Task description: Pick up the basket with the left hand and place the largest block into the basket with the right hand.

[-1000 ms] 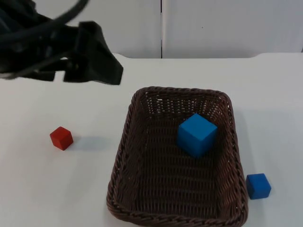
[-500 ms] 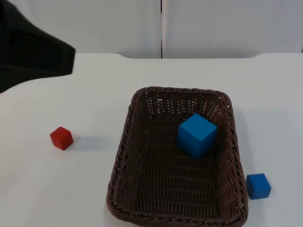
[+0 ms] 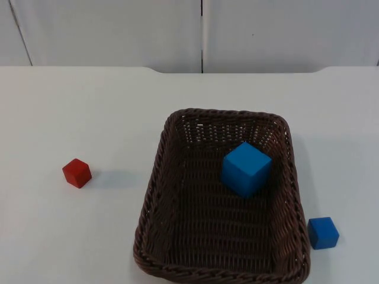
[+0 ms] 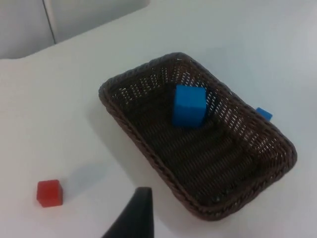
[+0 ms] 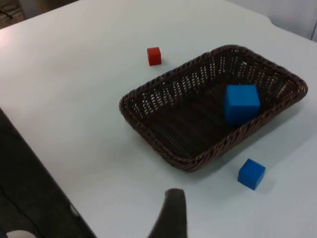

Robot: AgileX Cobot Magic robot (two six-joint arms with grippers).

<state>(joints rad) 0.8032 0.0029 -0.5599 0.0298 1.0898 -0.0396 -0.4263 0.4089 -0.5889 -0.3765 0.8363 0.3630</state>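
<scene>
A brown wicker basket (image 3: 151,198) rests flat on the white table, right of the middle. The largest block, a blue cube (image 3: 246,168), lies inside it toward the far right corner. The left wrist view takes in the basket (image 4: 129,126) and the blue cube (image 4: 188,105) from high up, so my left gripper (image 4: 136,218) hovers well clear of them, off the basket's left side. My right gripper (image 5: 171,215) is likewise raised and back from the basket (image 5: 148,131) and the cube (image 5: 241,102). Neither gripper holds anything that I can see.
A small blue cube (image 3: 323,232) sits on the table just off the basket's near right corner. A small red cube (image 3: 77,173) lies to the basket's left. The grey partition wall (image 3: 201,32) closes the table's far edge.
The left arm, which hung over the table's far left, has drawn back up and left out of the top view. Basket and blocks have not moved.
</scene>
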